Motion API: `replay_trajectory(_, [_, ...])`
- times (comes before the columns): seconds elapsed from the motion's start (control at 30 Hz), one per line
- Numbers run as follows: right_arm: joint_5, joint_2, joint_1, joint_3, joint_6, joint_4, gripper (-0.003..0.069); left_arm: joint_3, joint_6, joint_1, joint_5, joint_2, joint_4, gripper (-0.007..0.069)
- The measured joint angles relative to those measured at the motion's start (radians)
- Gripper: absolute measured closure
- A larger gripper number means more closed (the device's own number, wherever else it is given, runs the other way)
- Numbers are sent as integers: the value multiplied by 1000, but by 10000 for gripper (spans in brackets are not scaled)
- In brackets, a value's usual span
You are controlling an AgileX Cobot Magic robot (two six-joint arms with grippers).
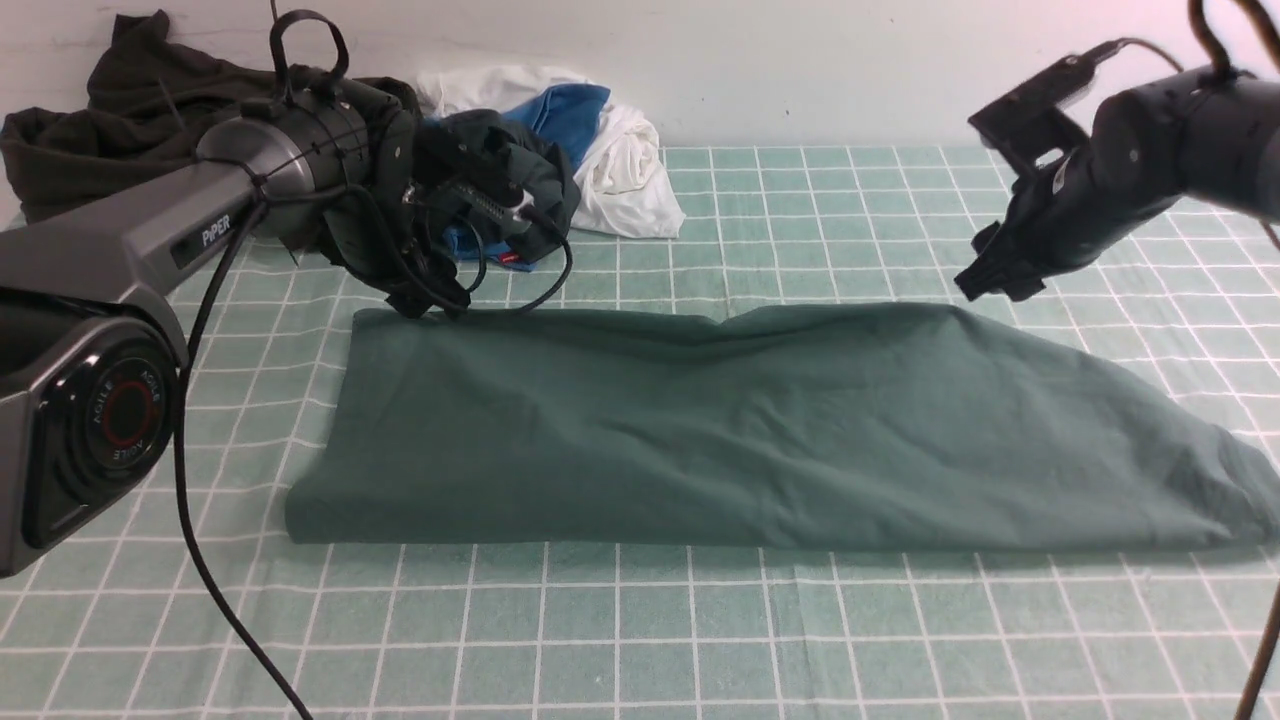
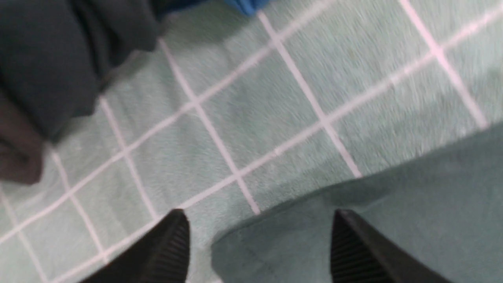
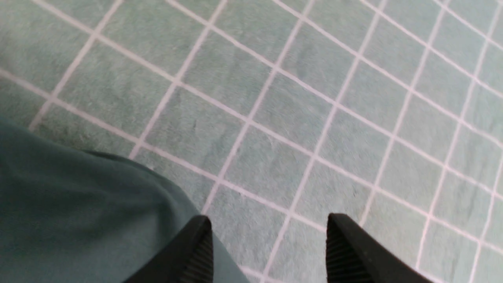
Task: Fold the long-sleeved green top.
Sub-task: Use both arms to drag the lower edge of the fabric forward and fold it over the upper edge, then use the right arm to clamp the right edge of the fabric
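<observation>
Lying beyond green top (image 1: 760,430): dark garment (image 1: 130,110)

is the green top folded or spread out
Folded: the green long-sleeved top lies as one long band on the checked cloth, with no sleeves, cuffs or neck showing. How many layers, cannot tell.

Near strip of checked cloth (image 1: 640,630): left open. Middle: spanned by green long-sleeved top (image 1: 760,430). Far left: blocked by heaped garments (image 1: 560,150). Far right: left open.
</observation>
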Motion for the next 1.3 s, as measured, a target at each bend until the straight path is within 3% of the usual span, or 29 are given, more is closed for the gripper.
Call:
replay_trajectory(0.1, [92,-29,-1,-7,34,20,263,-77,-90,-3,80,-5,0,132])
replay_trajectory(0.2, [214,-48,-4,-8,32,60,262,-149,-136,-12,213,-23,0,174])
replay_trajectory(0.37, [348,-90,-48,51,30,112,262,-168,-114,-39,348,-66,-58,393])
replay_trajectory(0.5, [304,-202,-118,209,31,160,262,-87,-49,-44,354,-82,-192,582])
replay_trajectory(0.57, [261,-255,-170,284,49,164,262,-27,-24,-44,355,-82,-237,610])
replay_trajectory(0.83, [133,-222,-375,442,104,186,217,214,2,-42,353,-82,-247,628])
replay_trajectory(1.1, [78,-114,-387,444,67,238,162,244,-8,-27,331,-101,-253,628])
replay_trajectory(1.2, [76,-111,-387,442,45,252,185,249,-8,-22,332,-122,-237,628])
replay_trajectory(1.3, [77,-111,-387,442,37,265,309,251,-9,-21,334,-197,-227,628])
